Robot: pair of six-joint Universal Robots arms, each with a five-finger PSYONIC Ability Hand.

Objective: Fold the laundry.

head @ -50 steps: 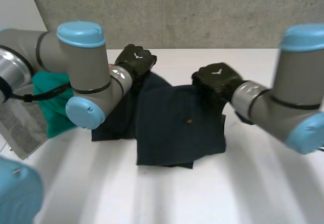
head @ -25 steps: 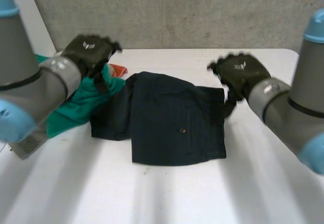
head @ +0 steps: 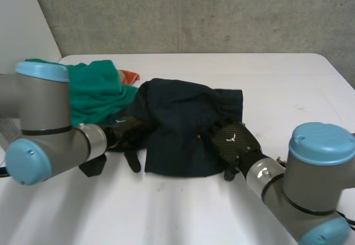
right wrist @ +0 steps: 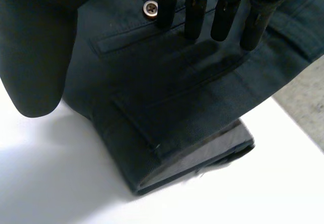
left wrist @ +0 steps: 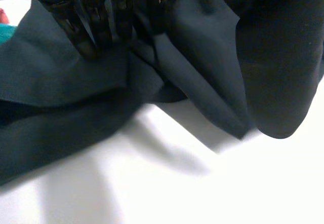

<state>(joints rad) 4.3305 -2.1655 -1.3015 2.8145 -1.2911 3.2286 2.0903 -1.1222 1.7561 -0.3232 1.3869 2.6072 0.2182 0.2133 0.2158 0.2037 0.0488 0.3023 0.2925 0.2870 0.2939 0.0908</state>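
The right hand's fingers point(right wrist: 196, 16) are straight and spread a little. Their tips press down on the dark navy fabric shorts point(head: 183, 117), just beside a small round metal button point(right wrist: 149, 7) above a slit pocket, and they grasp nothing. Past those tips the shorts lie doubled over, with the thick folded hem stacked in layers at the shorts' near right corner. The left hand's fingers point(left wrist: 86, 31) are also straight and close together. Their tips are set into a crease of loose folds at the shorts' near left edge, resting on the cloth rather than pinching it.

In the head view the right hand point(head: 233, 141) lies palm-down on the shorts' near right part. The left hand point(head: 128, 134) is at their near left edge, and each grey arm reaches in from its own side. The shorts lie roughly flat in the middle of the white table point(head: 277, 84), bunched along their far side. A crumpled green cloth point(head: 94, 92) touches the shorts' far left side. A small orange cloth point(head: 130, 77) peeks out just beyond it.
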